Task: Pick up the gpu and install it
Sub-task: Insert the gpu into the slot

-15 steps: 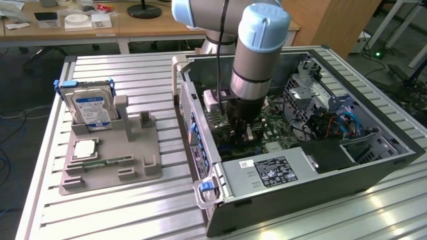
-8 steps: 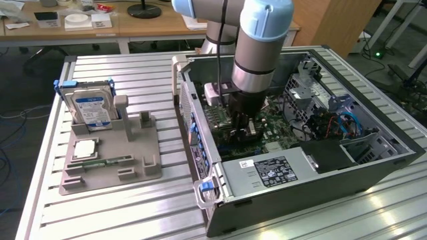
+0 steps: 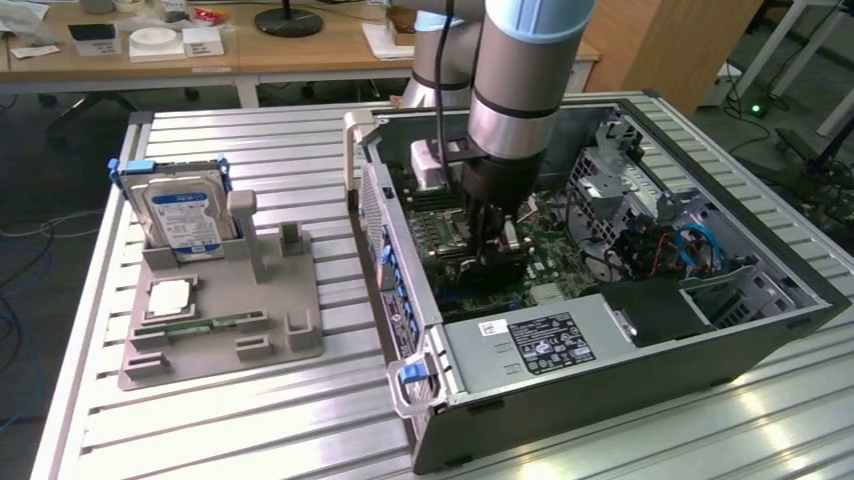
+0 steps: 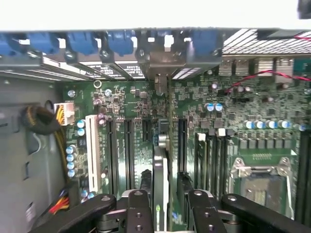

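The pincer (image 4: 163, 199) is clamped on the gpu (image 4: 160, 179), held edge-on above the motherboard (image 4: 233, 126) slots.

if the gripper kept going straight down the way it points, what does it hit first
Most likely the motherboard inside the computer case: the gpu stands edge-on between the jaws of the gripper, over the slots. Depth is unclear.
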Available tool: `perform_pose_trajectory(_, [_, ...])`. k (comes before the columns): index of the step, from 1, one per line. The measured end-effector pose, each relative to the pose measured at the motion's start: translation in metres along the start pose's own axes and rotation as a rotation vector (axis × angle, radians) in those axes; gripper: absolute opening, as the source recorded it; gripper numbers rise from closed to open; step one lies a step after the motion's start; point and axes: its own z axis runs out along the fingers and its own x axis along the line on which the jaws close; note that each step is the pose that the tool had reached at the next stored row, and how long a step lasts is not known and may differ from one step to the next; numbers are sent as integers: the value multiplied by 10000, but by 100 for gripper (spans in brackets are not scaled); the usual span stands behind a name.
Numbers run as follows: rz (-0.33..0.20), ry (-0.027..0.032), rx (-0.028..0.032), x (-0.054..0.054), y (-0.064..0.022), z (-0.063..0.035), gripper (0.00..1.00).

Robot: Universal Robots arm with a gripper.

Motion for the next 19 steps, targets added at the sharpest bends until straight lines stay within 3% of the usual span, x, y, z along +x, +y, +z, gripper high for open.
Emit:
perform_pose_trajectory(4, [-1, 1, 56, -2, -5, -103, 35])
perform_pose_trajectory(7, [0, -6, 60, -3, -5, -102, 34])
perform_pose_trajectory(9, [0, -5, 59, -3, -5, -103, 21])
perform_pose_trajectory(13, [0, -4, 58, -2, -5, -103, 11])
perform_pose_trajectory(19, [-1, -4, 58, -3, -5, -103, 11])
